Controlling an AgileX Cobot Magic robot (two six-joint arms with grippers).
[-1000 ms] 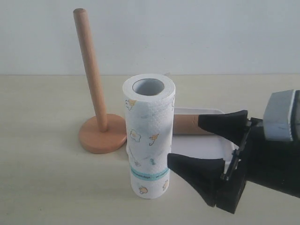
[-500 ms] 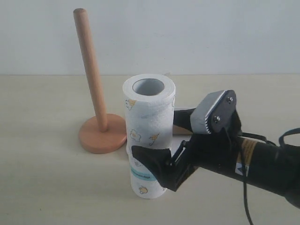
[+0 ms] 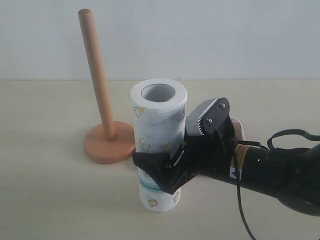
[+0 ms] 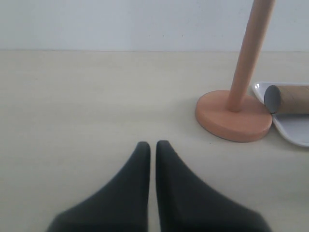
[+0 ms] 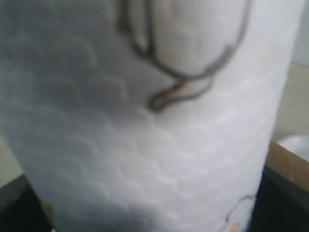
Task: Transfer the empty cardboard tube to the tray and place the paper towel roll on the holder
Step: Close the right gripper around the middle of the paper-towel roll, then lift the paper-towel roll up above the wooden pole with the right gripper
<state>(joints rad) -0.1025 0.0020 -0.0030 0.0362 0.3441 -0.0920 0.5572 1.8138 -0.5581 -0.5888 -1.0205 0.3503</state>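
The paper towel roll (image 3: 159, 135) stands upright on the table, white with yellow figures and a teal band. My right gripper (image 3: 157, 150) is open and straddles its lower half. One black finger (image 3: 152, 167) crosses the roll's front and the other is hidden behind it. In the right wrist view the roll (image 5: 145, 121) fills the frame between the gripper (image 5: 145, 212) fingers. The holder (image 3: 107, 145) stands bare just left of the roll. The cardboard tube (image 4: 289, 99) lies in the white tray (image 4: 294, 130) beside the holder's base (image 4: 231, 116). My left gripper (image 4: 149, 144) is shut and empty.
The right arm's body (image 3: 260, 167) and its cable cover the tray in the exterior view. A corner of the tube (image 5: 287, 164) and tray (image 5: 297, 145) shows past the roll. Pale tabletop lies around the left gripper.
My right gripper has moved left from the table's right side to the roll, and its open fingers now sit on either side of it. The roll and holder have not moved.
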